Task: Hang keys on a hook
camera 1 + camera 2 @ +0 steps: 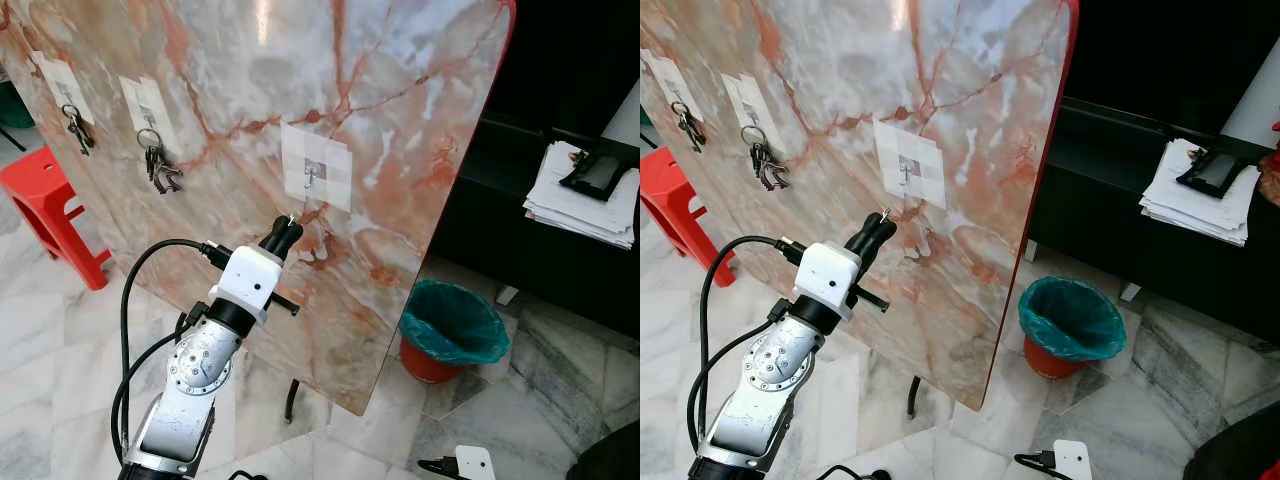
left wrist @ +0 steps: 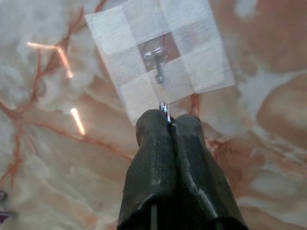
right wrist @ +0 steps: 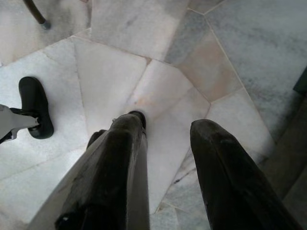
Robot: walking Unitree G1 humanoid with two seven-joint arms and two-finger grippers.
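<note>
A small metal hook sits on a white adhesive patch on the tilted marble board. My left gripper is raised against the board just below that patch. It is shut on a thin key ring, of which only a sliver pokes out between the fingertips, a little under the hook. The keys themselves are hidden by the fingers. Two other bunches of keys hang from hooks further left on the board. My right gripper hangs low over the floor, open and holding nothing.
A red plastic stool stands left of the board. A bin with a teal liner is on the floor by the board's right edge. Behind it, a black cabinet carries a stack of papers. The board's thin leg stands below my left arm.
</note>
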